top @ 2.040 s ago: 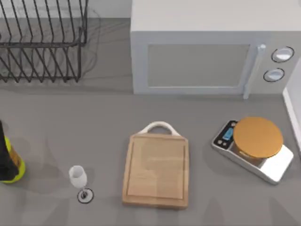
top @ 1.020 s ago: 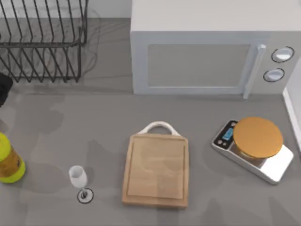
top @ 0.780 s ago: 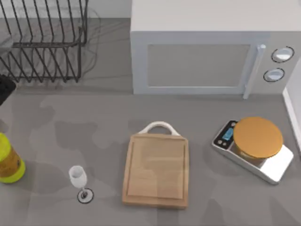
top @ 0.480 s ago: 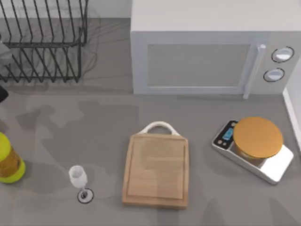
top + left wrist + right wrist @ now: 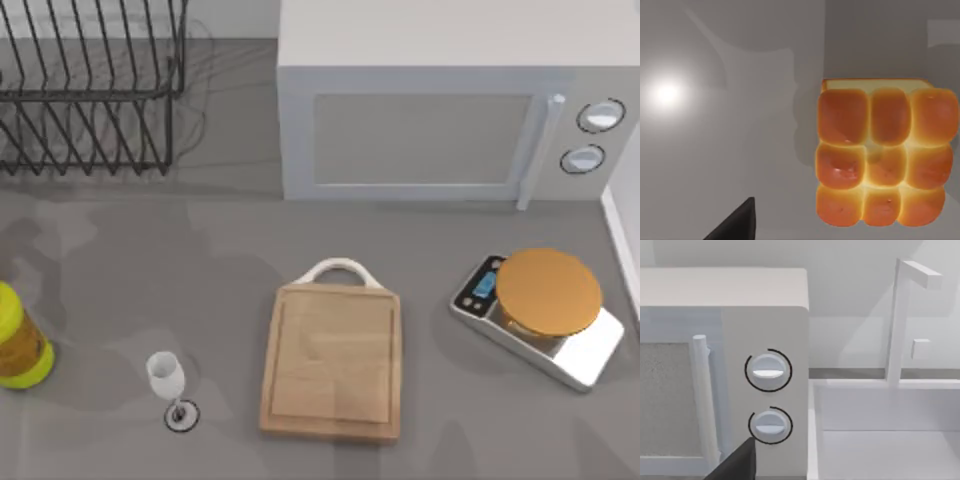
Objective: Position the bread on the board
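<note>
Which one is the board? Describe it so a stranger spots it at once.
Start at the white microwave at the back. The board lies flat on the grey table just before it, between a wine glass on the left and a silver scale on the right. It alone is a light wooden rectangle, with a white arched handle at the end facing the microwave.

A rendered kitchen counter. A white microwave (image 5: 450, 100) with two round knobs (image 5: 768, 371) stands at the far side, a black wire dish rack (image 5: 90, 85) at far left. On the grey worktop (image 5: 200, 290) sit a wooden cutting board (image 5: 333, 362) near centre, a silver kitchen scale (image 5: 540, 315) at right, a wine glass (image 5: 168, 385) and a yellow bottle (image 5: 20, 340) at left.
</note>
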